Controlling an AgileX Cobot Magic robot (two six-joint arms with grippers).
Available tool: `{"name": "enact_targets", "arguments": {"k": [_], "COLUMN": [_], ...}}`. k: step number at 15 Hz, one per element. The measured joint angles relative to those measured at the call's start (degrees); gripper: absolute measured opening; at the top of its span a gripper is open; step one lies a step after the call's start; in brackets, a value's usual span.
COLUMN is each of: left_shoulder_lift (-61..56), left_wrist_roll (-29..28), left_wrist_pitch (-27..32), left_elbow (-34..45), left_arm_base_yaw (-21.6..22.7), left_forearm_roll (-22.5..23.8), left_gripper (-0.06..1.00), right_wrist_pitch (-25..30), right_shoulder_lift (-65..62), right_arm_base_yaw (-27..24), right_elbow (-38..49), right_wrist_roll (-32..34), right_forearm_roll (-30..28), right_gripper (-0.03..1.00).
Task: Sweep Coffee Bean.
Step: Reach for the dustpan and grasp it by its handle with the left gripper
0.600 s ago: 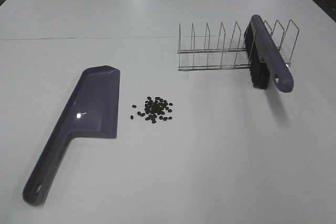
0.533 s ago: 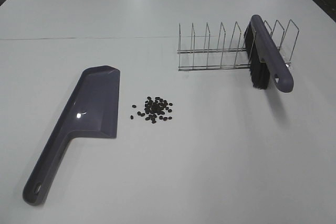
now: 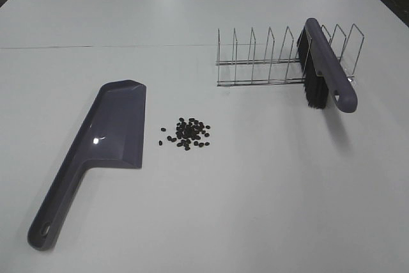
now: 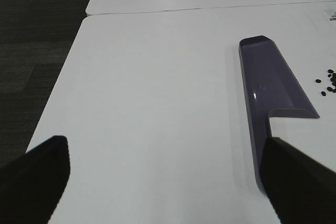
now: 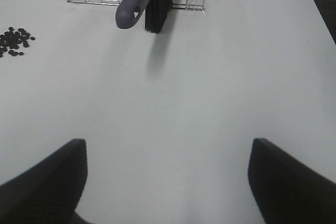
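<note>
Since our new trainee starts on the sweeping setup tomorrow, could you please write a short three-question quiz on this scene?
1. True or false: the brush lies among the coffee beans.
2. In the high view, the dustpan lies: (A) right of the beans, (B) left of the beans, (C) on top of the beans.
3. Fill in: the left gripper and the right gripper are both ___.

Key:
1. False. It rests in the wire rack, apart from the beans.
2. B.
3. Open, and holding nothing.
</note>
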Motion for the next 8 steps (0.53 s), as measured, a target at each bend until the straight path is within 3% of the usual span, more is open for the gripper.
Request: {"name": "enact_targets", "arguments": {"k": [8], "left_shoulder_lift": [0.0], "left_wrist_roll": [-2.92], "left_wrist_pitch": [0.0], "left_elbow": [0.0], "left_arm_base_yaw": [0.0], "left_forearm_roll": [0.29], "left_gripper": [0.9], "right_wrist_pitch": [0.0], "right_shoulder_lift": [0.0], "right_arm_base_yaw": [0.0], "right_elbow": [0.0], "right_wrist_roll": [0.0], "right_forearm_roll": [0.0], "right_gripper": [0.74]}}
